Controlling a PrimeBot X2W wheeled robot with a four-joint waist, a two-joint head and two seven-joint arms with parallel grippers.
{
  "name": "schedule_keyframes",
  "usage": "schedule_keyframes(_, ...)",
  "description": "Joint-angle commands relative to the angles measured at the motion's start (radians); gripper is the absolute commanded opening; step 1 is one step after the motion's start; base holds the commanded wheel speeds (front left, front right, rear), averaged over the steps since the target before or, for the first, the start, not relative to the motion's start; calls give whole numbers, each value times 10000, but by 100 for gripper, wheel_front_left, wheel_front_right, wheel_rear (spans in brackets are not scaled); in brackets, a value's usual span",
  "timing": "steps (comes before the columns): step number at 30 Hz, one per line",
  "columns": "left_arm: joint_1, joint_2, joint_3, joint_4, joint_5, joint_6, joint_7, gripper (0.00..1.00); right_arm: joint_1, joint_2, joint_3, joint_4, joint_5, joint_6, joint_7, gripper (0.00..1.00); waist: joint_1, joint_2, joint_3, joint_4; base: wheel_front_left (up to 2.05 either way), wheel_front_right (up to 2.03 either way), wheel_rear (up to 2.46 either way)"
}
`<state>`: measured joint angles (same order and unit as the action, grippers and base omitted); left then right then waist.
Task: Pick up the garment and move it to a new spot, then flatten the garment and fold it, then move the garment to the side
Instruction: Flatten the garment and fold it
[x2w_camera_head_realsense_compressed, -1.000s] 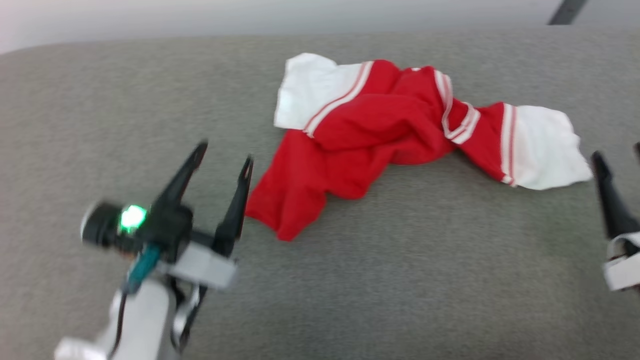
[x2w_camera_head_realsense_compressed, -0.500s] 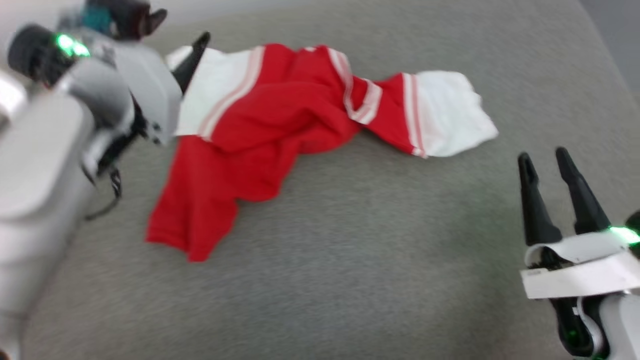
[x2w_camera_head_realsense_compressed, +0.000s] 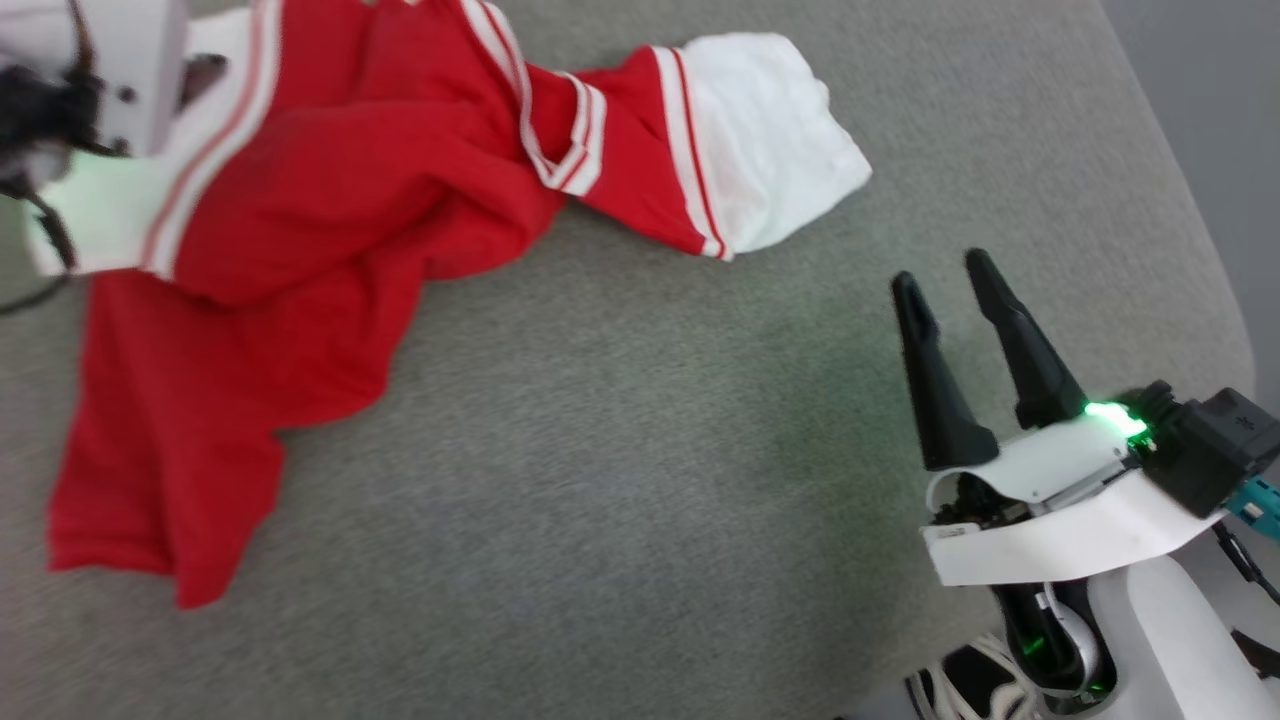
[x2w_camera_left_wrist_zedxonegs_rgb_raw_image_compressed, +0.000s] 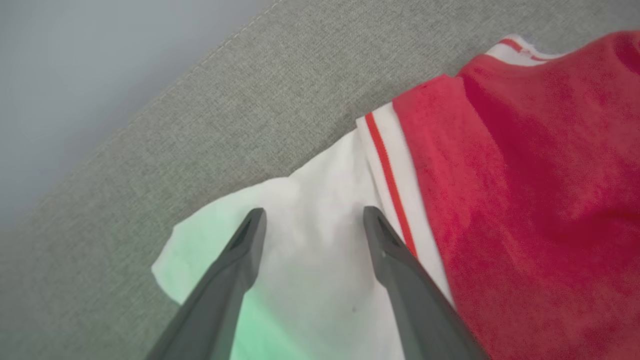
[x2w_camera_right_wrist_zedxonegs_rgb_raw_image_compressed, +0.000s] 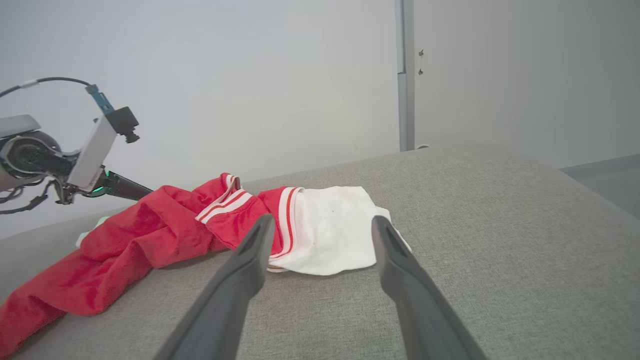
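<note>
The garment (x2w_camera_head_realsense_compressed: 330, 190), a red shirt with white sleeves and striped trim, lies crumpled on the grey cushion. My left gripper (x2w_camera_left_wrist_zedxonegs_rgb_raw_image_compressed: 310, 215) hovers open over its white left sleeve (x2w_camera_left_wrist_zedxonegs_rgb_raw_image_compressed: 300, 260), fingers spread just above the cloth with nothing between them; in the head view its pale wrist body (x2w_camera_head_realsense_compressed: 130, 70) covers that sleeve at the top left. My right gripper (x2w_camera_head_realsense_compressed: 942, 275) hovers open above the cushion, a short way below and right of the other white sleeve (x2w_camera_head_realsense_compressed: 765, 140). The right wrist view looks across at that sleeve (x2w_camera_right_wrist_zedxonegs_rgb_raw_image_compressed: 332, 230) and at the left arm (x2w_camera_right_wrist_zedxonegs_rgb_raw_image_compressed: 60, 155) beyond the garment (x2w_camera_right_wrist_zedxonegs_rgb_raw_image_compressed: 140, 235).
The grey cushion (x2w_camera_head_realsense_compressed: 640, 470) ends at a rounded edge on the right (x2w_camera_head_realsense_compressed: 1190, 230), with floor beyond. The left wrist view shows the cushion's seam edge (x2w_camera_left_wrist_zedxonegs_rgb_raw_image_compressed: 165, 100) close behind the sleeve. A pale wall and a door frame (x2w_camera_right_wrist_zedxonegs_rgb_raw_image_compressed: 405, 75) stand behind.
The head camera has swung right and down, so the whole picture shifted left. My left arm has reached forward over the garment's left sleeve. The right gripper has moved a little away from the right sleeve.
</note>
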<state>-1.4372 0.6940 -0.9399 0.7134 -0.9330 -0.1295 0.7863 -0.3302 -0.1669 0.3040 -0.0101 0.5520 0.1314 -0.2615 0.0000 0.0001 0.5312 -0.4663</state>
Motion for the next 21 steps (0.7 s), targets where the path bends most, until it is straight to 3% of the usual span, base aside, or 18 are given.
schedule_keyframes(1, -239, 105, -61, 113, -3, -14, 110, 100, -153, 47, 146, -105, -75, -15, -44, 100, 0, -1, 845, -828, 0, 0, 0)
schedule_keyframes(9, -320, 106, -797, 677, -535, -19, 2036, 99, -295, 98, 320, -476, -303, -15, -44, 100, 0, -1, 1000, -854, 0, 0, 0)
schedule_keyframes(10, -303, 77, -845, 651, -621, -19, 2170, 89, -290, 98, 307, -502, -321, -15, -44, 100, 0, -1, 1003, -840, 0, 0, 0)
schedule_keyframes(13, -251, 80, -1049, 417, -897, -23, 2516, 36, -316, 43, 283, -535, -351, -15, -45, 100, 0, -1, 1008, -793, 0, 0, 0)
schedule_keyframes(14, -239, 124, -1116, 311, -962, -31, 2597, 10, -329, 24, 283, -547, -356, -15, -45, 100, 0, -1, 1020, -785, 0, 0, 0)
schedule_keyframes(15, -250, 196, -1174, 220, -1026, -30, 2645, 0, -346, -5, 304, -554, -363, -15, -45, 100, 0, -1, 1036, -780, 0, 0, 0)
schedule_keyframes(21, -332, 444, -1534, -166, -1168, -28, 2258, 0, -1053, -835, 1219, -196, -807, -15, -45, 100, 0, -1, 1111, -747, 0, 0, 0)
